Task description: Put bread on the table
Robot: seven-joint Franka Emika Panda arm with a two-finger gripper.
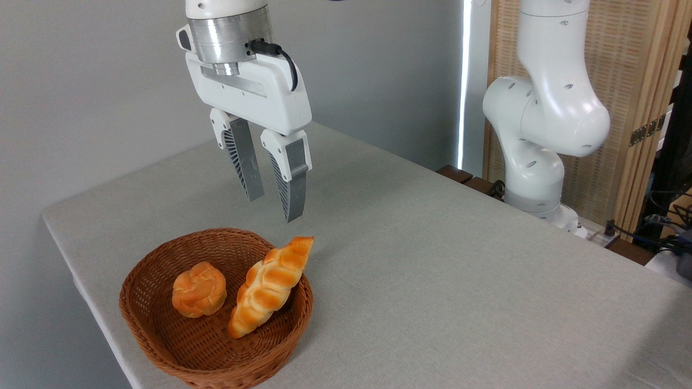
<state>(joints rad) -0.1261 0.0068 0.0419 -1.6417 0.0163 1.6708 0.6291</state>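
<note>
Item 1: my claw [274, 209], white body with 2 grey ribbed fingers [244, 159], hanging in the air above the far rim of the basket; fingers set apart with a clear gap between them, gripping nothing, tips pointing down and slightly toward the right. Item 2: the bread [268, 285], 1 long braided loaf, golden-orange with tapered ends, lying inside the basket on a slant, its lower end down on the basket floor near the front, its upper end propped on the right-hand rim and poking out over it; it sits below my fingertips and well clear of them. Item 3: the basket [157, 346], brown wicker, round, standing on the near left part of the table. Item 4: 1 small round knotted bun [199, 289], same colouring, resting in the basket just left of the loaf, apart from it by a narrow gap. Item 5: the table [432, 270], large, covered in light grey-beige cloth, rounded corner at the left. Item 6: my arm's white base [540, 135], mounted beyond the table's far right edge.
</note>
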